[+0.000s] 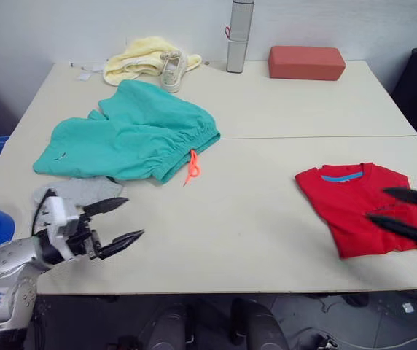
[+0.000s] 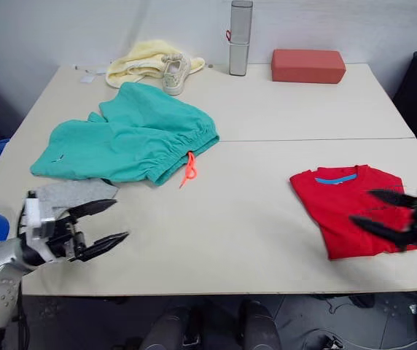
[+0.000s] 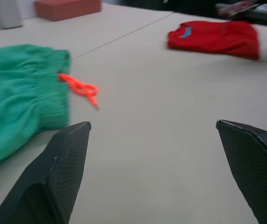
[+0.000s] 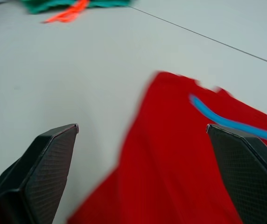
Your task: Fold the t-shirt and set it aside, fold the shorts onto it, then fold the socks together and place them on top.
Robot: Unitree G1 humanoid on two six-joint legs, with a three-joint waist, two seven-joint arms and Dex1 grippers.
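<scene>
1. The t-shirt (image 1: 360, 205) lies folded near the tabletop's (image 1: 267, 219) right front edge, partly covered by the right end effector (image 1: 407, 211), whose fingers are spread wide above it, holding nothing.
2. One pair of shorts (image 1: 132, 133) is spread at the left, orange drawstring (image 1: 192, 166) trailing out.
3. The socks (image 1: 77, 191) are half hidden under the shorts' hem.
4. The left end effector (image 1: 119, 221) hangs wide and empty at the front edge; bare tabletop lies between the garments.

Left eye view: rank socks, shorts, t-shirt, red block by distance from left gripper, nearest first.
From the left gripper:
1. socks, just beyond it, on the robot's left.
2. shorts, behind the socks.
3. t-shirt, across on the right.
4. red block, at the far right edge.
</scene>
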